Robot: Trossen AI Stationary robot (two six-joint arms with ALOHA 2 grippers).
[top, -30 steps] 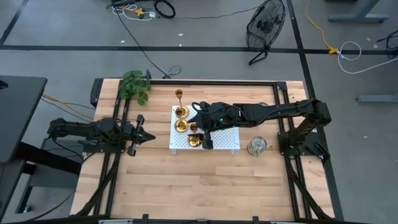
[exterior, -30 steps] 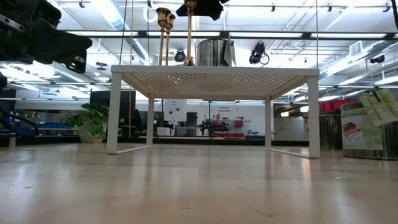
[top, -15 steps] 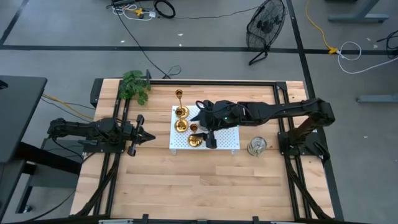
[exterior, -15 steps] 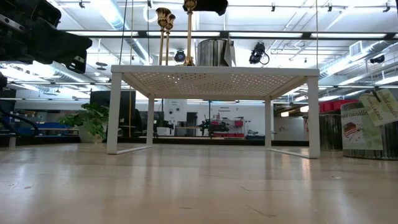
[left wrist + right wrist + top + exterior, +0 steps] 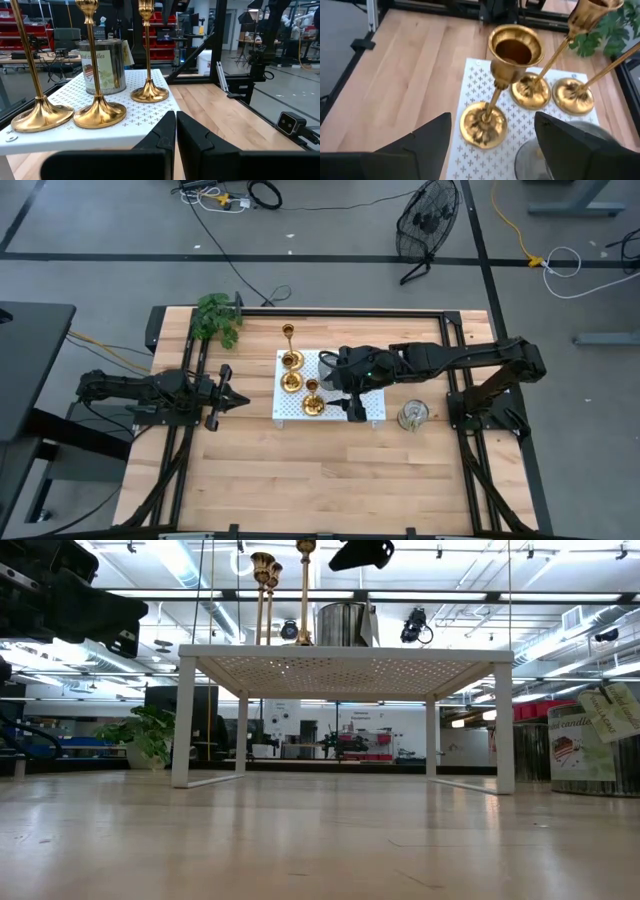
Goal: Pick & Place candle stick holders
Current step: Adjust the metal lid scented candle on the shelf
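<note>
Three gold candle stick holders with slim stems stand upright by their round bases on a white perforated stand (image 5: 370, 408): one near its front left (image 5: 311, 406) (image 5: 482, 125), two behind it (image 5: 290, 382) (image 5: 290, 360). My right gripper (image 5: 342, 388) (image 5: 492, 131) hovers open over the stand, to the right of the front holder and clear of its cup (image 5: 515, 47). At the table's left, my left gripper (image 5: 224, 392) (image 5: 176, 119) is shut on nothing and points level at the stand.
A grey tin (image 5: 102, 65) stands on the stand to the right of the two back holders. A labelled tin (image 5: 412, 415) sits on the table right of the stand. A small green plant (image 5: 216, 318) is at the far left corner. Bare wood lies along the near side.
My right gripper has drawn back from the top of the front holder toward the table's right edge, tipping its fingers further down. The holder stays upright on the stand.
</note>
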